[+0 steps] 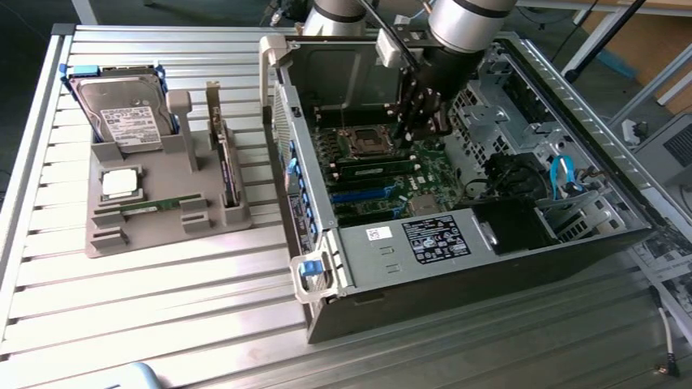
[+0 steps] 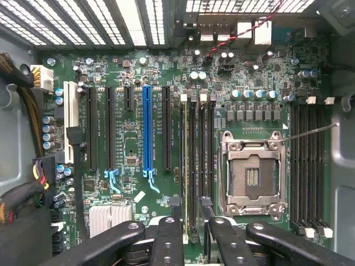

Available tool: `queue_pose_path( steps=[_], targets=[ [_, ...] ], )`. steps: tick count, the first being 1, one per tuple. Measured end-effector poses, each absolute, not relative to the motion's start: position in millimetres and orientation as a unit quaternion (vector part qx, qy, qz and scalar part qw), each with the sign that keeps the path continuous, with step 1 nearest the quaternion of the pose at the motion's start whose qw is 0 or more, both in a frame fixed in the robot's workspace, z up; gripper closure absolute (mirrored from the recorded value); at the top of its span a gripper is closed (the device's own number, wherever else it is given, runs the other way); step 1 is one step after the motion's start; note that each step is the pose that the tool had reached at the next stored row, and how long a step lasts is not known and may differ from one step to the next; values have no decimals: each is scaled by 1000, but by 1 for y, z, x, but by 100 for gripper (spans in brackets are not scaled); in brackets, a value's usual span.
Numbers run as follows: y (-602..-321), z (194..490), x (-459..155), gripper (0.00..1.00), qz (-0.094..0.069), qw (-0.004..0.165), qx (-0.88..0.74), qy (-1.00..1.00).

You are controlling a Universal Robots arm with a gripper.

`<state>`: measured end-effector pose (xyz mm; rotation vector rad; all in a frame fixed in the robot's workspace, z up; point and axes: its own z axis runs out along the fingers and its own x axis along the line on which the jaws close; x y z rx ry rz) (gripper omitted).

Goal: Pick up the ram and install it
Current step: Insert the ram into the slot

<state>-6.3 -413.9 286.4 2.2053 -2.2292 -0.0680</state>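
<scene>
One ram (image 1: 373,168) stands in a memory slot on the motherboard (image 1: 433,174) inside the open computer case. In the wrist view this ram (image 2: 185,166) is seen edge-on, running along the slot beside the empty processor socket (image 2: 252,174). My gripper (image 1: 424,128) hangs inside the case just above it. In the wrist view my gripper (image 2: 191,238) is open, its black fingers (image 2: 167,241) standing apart on either side of the slot row with nothing clamped between them. Another ram (image 1: 160,204) lies on the grey holder (image 1: 162,231) outside the case.
The grey holder also carries a hard drive (image 1: 121,113), a silver processor chip (image 1: 119,182) and a dark expansion card (image 1: 225,166). Case walls (image 1: 287,105), a drive cage (image 1: 492,97) and cables (image 1: 562,178) close in around the arm. Slatted table surface (image 1: 162,308) lies in front.
</scene>
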Motion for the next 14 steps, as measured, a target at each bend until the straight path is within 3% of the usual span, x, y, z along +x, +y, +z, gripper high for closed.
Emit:
queue_pose_path(
  steps=[14],
  targets=[
    [-414,301,-7,75,-21,2,703,-711]
  ],
)
